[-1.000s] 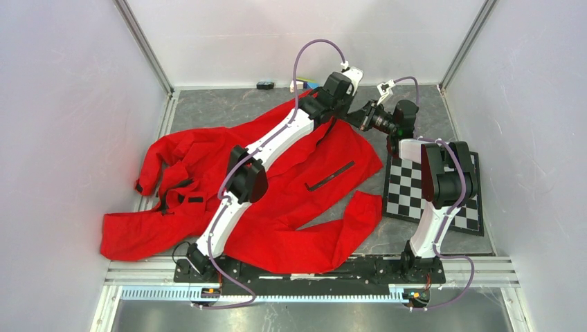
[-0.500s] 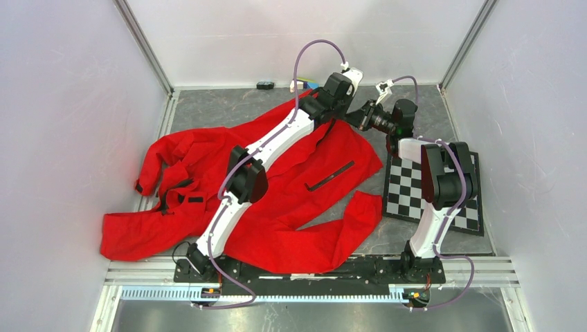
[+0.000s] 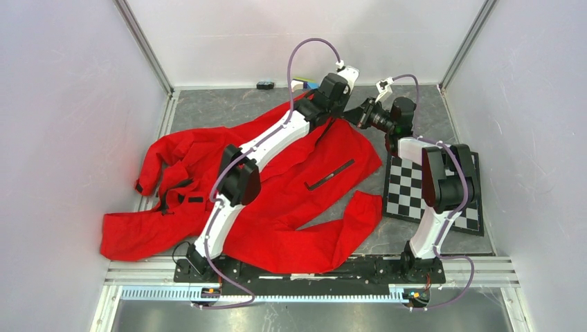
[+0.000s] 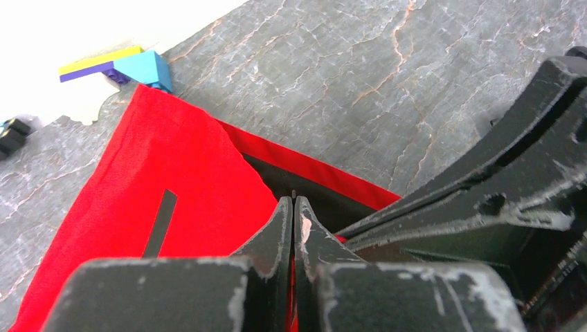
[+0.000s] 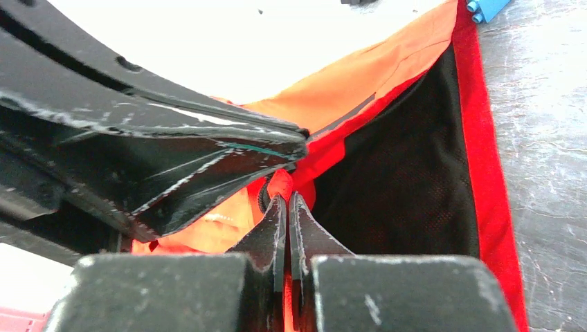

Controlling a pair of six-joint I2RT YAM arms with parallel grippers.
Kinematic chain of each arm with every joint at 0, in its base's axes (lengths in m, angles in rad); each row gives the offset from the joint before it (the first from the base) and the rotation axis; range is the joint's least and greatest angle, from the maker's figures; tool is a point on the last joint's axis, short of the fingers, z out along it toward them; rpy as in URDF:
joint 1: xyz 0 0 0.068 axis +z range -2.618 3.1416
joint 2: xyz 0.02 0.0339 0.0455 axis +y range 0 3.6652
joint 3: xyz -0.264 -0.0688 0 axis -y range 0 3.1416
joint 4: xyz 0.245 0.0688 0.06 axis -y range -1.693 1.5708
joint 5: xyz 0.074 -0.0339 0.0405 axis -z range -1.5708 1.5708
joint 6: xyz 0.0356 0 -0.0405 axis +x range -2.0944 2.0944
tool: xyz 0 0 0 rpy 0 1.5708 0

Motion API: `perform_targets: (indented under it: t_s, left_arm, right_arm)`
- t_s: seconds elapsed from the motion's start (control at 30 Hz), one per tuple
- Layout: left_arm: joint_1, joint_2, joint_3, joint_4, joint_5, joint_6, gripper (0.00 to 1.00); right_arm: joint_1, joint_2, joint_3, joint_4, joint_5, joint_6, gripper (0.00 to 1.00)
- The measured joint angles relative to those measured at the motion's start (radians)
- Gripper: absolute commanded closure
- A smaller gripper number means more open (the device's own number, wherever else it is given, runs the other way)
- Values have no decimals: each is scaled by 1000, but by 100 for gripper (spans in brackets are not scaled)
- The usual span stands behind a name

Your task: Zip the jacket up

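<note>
Grey marbled table (image 3: 208, 111) inside white walls; nearest, the jacket (image 3: 291, 200) lies spread open, from a sleeve by the arm bases across the left and middle; a checkerboard (image 3: 401, 200) lies just right of it; at its far hem the left gripper (image 4: 293, 200) and right gripper (image 5: 286, 197) meet, each with fingers pressed together on red fabric; coloured blocks (image 4: 131, 66) sit beyond.
</note>
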Motion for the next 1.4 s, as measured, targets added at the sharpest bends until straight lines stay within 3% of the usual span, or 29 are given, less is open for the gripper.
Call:
perform_targets:
  t_s: [0.23,0.57,1.1,1.23,1.4]
  left_arm:
    - [-1,-180,-285,211,-33,-58,98]
    - [-1,-267,-496,417,-56,-175,98]
    - [-1,-351,-671,599,-52,-227,97]
    - [1,-352,-678,595,-39,-229,90]
    - [6,-375,-704,594,-36,-256,89]
  right_arm:
    - [20,-21,-13,54,29,64,100]
    - [35,-29,-88,167,88,162,100]
    - [40,-29,-153,316,105,287,100]
    - [40,-29,-161,315,102,268,100]
    - [39,-29,-161,310,102,237,100]
